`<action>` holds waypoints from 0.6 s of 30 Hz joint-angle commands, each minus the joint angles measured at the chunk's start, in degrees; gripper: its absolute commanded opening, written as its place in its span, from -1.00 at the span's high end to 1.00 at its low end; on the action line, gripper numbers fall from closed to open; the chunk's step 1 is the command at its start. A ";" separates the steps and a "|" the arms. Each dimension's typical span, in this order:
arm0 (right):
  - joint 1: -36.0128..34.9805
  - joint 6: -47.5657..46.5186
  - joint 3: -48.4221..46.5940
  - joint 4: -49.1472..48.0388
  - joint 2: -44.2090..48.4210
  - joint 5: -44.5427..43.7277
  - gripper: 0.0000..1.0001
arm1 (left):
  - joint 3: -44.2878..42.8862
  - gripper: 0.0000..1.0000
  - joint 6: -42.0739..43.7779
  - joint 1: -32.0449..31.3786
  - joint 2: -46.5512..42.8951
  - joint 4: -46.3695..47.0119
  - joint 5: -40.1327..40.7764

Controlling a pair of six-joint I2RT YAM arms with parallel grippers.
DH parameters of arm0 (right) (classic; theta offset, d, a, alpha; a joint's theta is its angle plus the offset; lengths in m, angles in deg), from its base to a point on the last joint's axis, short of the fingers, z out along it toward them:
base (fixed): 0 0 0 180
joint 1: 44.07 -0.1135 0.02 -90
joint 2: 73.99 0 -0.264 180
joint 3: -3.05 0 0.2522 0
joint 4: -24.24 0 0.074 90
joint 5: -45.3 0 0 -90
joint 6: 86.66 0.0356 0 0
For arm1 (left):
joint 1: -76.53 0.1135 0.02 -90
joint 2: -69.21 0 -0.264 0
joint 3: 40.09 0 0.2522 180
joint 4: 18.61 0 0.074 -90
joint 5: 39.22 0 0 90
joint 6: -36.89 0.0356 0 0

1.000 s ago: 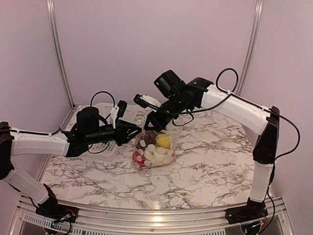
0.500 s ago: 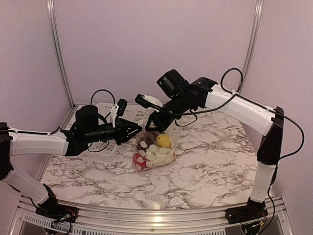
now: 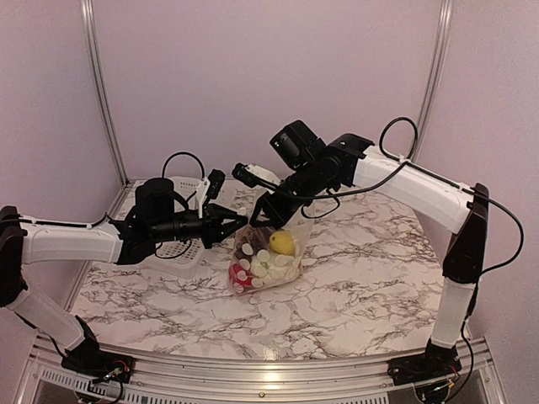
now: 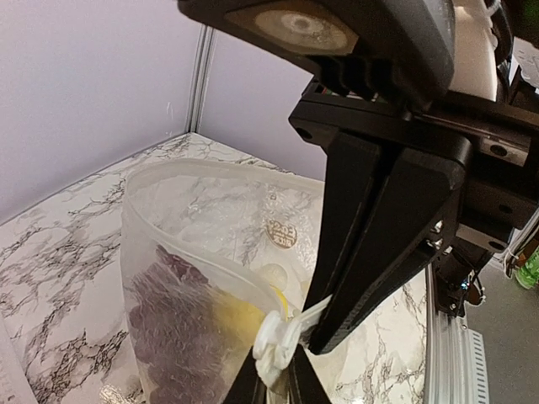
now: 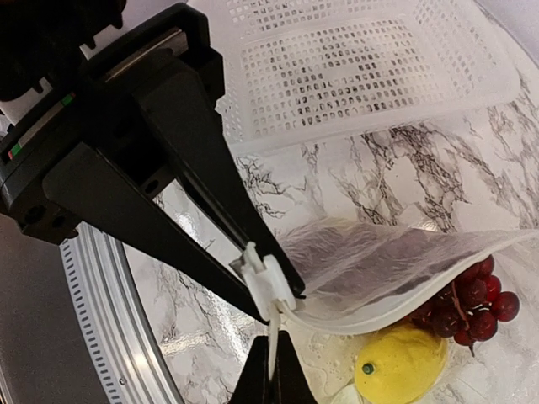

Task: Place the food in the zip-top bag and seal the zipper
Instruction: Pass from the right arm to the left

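Observation:
The clear zip-top bag (image 3: 263, 259) stands on the marble table with the food inside: a yellow lemon (image 3: 282, 242), white cauliflower pieces, red pepper and dark grapes (image 5: 472, 295). Its mouth is still partly open. My left gripper (image 3: 238, 225) is shut on the white slider (image 4: 278, 341) of the zipper at the bag's mouth corner. My right gripper (image 3: 257, 217) is shut on the thin end of the bag's zip strip (image 5: 271, 337), right beside the slider (image 5: 268, 282). In the left wrist view the right gripper's fingers (image 4: 379, 236) fill the middle. The lemon (image 5: 400, 366) shows through the bag.
The white perforated basket (image 3: 189, 185) stands at the back left behind my left arm, also in the right wrist view (image 5: 370, 67). An aluminium rail (image 3: 253, 370) runs along the table's near edge. Purple walls close in the back and sides.
My left gripper has shifted slightly right toward the right gripper. The right arm rose a little and the bag stayed on the table.

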 commanded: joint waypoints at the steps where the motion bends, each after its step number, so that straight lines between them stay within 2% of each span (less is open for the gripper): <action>1: -0.35 -0.60 -0.26 -1.02 2.20 0.35 1.00 | -1.52 0.81 0.86 -0.21 1.04 -1.22 -0.90; 6: -0.32 -0.45 -0.48 -0.36 2.00 -3.28 0.97 | -1.25 1.00 1.56 -0.21 0.52 -1.25 -0.58; 13: -0.36 1.73 -9.13 5.63 -0.89 -18.35 0.74 | -1.38 1.00 4.94 -0.21 -2.16 -5.19 0.95; 16: -0.33 2.29 -11.78 6.46 -1.15 -17.56 0.69 | -1.06 1.00 6.86 -0.38 -4.22 -8.21 1.47; 18: -0.54 1.82 -11.17 4.72 0.20 -12.84 0.64 | -1.00 1.00 8.96 -0.74 -5.79 -11.14 1.91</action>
